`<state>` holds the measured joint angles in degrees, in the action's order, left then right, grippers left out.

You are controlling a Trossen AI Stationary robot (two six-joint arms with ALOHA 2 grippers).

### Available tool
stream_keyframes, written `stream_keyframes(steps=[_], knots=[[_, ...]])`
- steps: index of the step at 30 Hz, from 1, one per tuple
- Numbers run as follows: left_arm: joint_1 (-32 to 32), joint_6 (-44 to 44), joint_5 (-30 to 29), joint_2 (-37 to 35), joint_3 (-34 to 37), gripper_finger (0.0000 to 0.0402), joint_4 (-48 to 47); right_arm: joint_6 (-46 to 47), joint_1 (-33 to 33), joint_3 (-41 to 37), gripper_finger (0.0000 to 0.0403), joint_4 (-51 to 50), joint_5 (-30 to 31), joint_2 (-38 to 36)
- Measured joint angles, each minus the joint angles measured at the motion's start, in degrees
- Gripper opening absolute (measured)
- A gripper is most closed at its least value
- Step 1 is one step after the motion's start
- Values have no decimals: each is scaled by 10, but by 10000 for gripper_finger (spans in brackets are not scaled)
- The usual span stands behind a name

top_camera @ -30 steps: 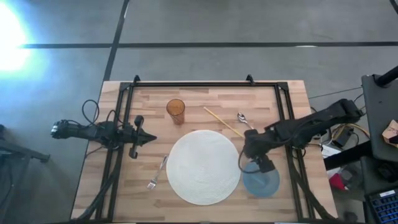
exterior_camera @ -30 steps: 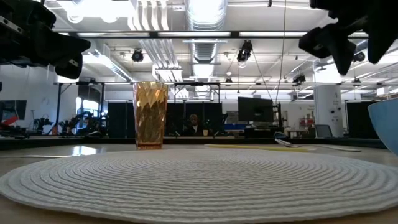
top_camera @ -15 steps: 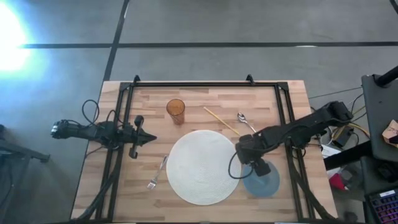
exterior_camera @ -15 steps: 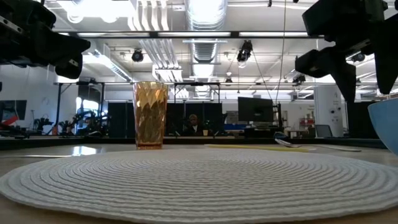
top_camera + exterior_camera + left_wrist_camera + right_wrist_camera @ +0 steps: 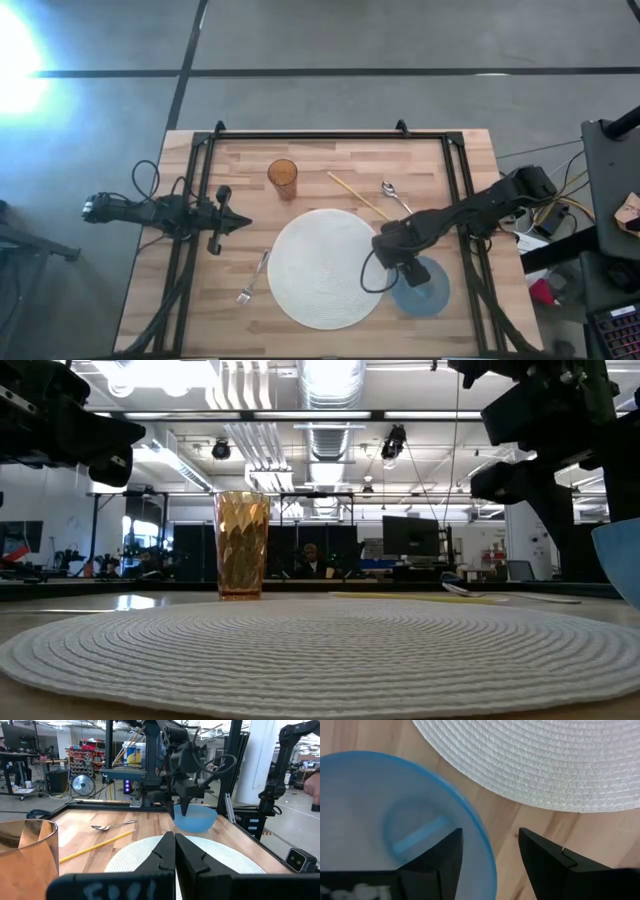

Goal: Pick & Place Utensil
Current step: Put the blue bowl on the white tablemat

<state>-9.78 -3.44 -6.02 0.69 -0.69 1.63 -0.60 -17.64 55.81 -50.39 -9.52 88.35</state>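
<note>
A silver fork (image 5: 253, 277) lies flat on the wood left of the round white placemat (image 5: 327, 267). A silver spoon (image 5: 392, 192) and a yellow chopstick (image 5: 358, 195) lie beyond the mat. My right gripper (image 5: 405, 268) is open and points down over the left rim of the blue bowl (image 5: 427, 291). In the right wrist view, one finger (image 5: 437, 857) stands over the bowl's inside and the other (image 5: 547, 860) outside its rim (image 5: 481, 837); no touch shows. My left gripper (image 5: 238, 222) waits shut at the table's left side.
An amber faceted cup (image 5: 283, 178) stands upright at the mat's far left. A black metal frame (image 5: 300, 134) runs along the far and side edges of the table. Bare wood shows between the fork and the near edge.
My right gripper has come down over the bowl's left rim. The bowl and the utensils lie where they were.
</note>
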Motion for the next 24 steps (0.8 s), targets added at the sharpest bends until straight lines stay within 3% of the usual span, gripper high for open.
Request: stream_keyframes(steps=[8, 24], knots=[[0, 0, 0, 1, 0, 0, -1, 0, -5, 0, 168, -2, 0, 28], [0, 0, 0, 2, 0, 0, -1, -7, -5, 0, 17, -4, -24, 12]])
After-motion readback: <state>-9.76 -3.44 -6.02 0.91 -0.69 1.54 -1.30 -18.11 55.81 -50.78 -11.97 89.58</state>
